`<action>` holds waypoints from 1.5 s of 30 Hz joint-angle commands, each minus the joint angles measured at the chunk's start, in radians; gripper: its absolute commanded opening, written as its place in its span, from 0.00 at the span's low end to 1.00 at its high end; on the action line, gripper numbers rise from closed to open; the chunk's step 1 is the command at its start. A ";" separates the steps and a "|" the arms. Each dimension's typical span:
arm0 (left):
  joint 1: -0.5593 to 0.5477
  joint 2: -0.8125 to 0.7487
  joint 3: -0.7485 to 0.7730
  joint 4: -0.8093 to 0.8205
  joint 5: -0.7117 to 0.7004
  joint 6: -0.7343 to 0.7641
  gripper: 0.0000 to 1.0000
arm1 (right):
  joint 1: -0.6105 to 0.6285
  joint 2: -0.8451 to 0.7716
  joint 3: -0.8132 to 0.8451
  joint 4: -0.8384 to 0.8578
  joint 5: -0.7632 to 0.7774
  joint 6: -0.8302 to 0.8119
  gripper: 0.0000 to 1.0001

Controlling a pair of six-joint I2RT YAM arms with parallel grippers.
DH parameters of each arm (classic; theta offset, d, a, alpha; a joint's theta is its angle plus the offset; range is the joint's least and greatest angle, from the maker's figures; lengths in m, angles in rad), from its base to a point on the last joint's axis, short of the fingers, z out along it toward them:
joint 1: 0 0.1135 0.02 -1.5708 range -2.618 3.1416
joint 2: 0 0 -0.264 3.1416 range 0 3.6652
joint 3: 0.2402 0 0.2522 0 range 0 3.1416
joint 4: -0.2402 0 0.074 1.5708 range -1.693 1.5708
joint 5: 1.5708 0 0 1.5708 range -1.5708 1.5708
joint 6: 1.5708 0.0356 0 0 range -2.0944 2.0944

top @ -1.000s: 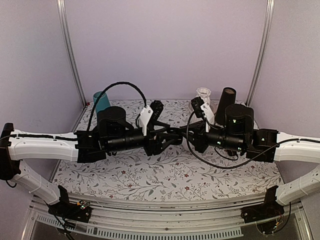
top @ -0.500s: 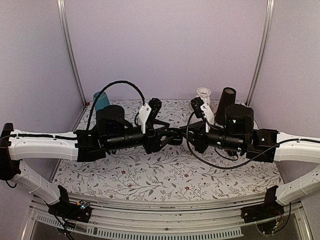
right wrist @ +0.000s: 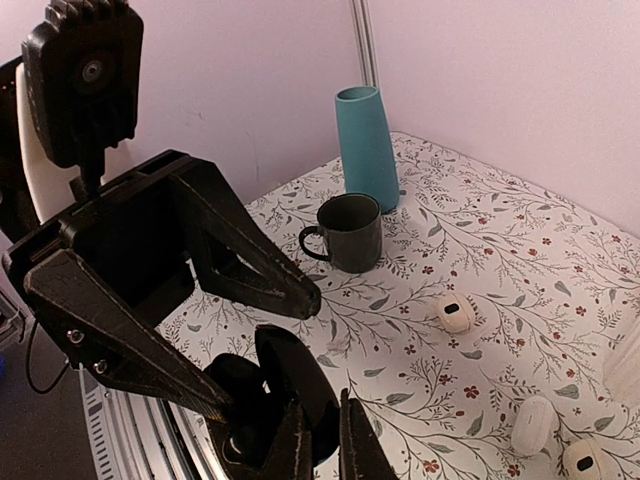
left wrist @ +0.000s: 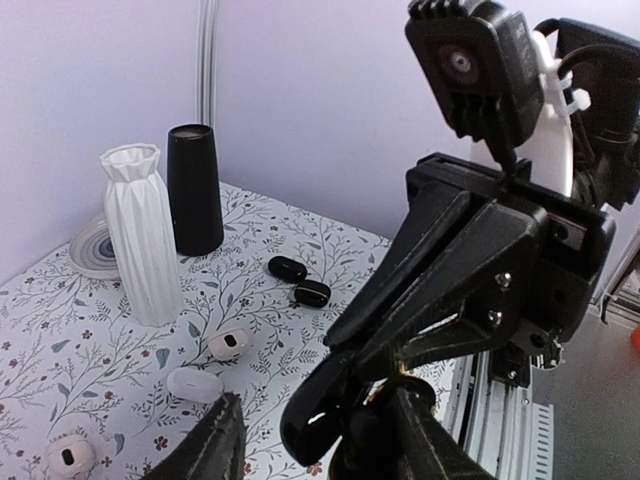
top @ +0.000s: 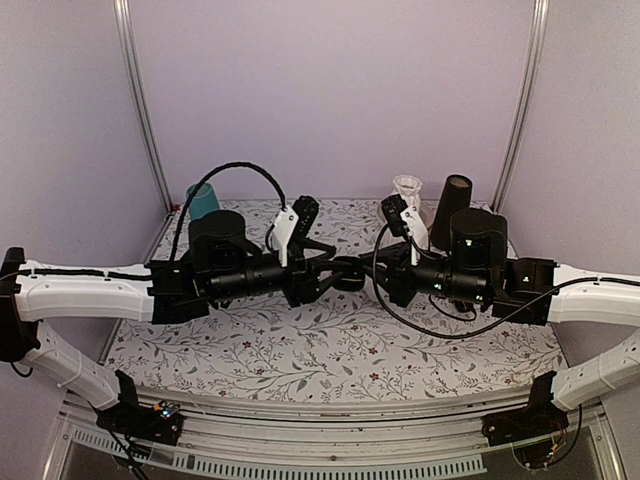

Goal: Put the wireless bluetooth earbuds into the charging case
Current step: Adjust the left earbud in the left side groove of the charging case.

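Note:
The charging case (top: 350,272), glossy black with its lid swung open, hangs in mid-air between the two arms above the table's middle. My right gripper (right wrist: 320,440) is shut, and the lower rim of the case's lid (right wrist: 290,385) seems pinched between its fingers. My left gripper (left wrist: 315,440) is open around the case (left wrist: 315,420): one finger (left wrist: 430,440) lies against the base, while the other finger (left wrist: 210,445) stands apart with table showing in the gap. The case's inside is dark, and I cannot make out the earbuds.
A grey mug (right wrist: 350,232) and a teal vase (right wrist: 367,150) stand at the back left. A white vase (left wrist: 140,235), a tall black cup (left wrist: 195,190) and a plate (left wrist: 90,245) stand at the back right. Two black pebble-shaped pieces (left wrist: 300,280) and several white ones (left wrist: 228,345) lie on the cloth.
The left gripper's jaws have narrowed around the case, and its wrist has edged slightly to the left. The right arm has stayed put.

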 commanded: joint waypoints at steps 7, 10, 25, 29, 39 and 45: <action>0.016 -0.032 -0.017 0.033 0.022 -0.020 0.52 | 0.010 -0.001 0.026 0.011 -0.002 -0.007 0.03; 0.021 -0.039 -0.022 0.041 0.032 -0.028 0.52 | 0.009 -0.003 0.024 0.013 0.001 -0.007 0.03; 0.051 -0.054 -0.042 0.058 0.064 -0.065 0.52 | 0.009 -0.003 0.022 0.014 0.001 -0.007 0.03; 0.057 -0.064 -0.050 0.066 0.068 -0.072 0.51 | 0.009 -0.004 0.022 0.015 0.004 -0.005 0.03; 0.156 -0.170 -0.181 0.233 0.300 -0.144 0.65 | 0.007 -0.015 0.024 0.029 0.027 0.030 0.03; 0.184 -0.165 -0.233 0.296 0.498 -0.172 0.66 | -0.007 -0.029 0.034 0.068 -0.045 0.059 0.03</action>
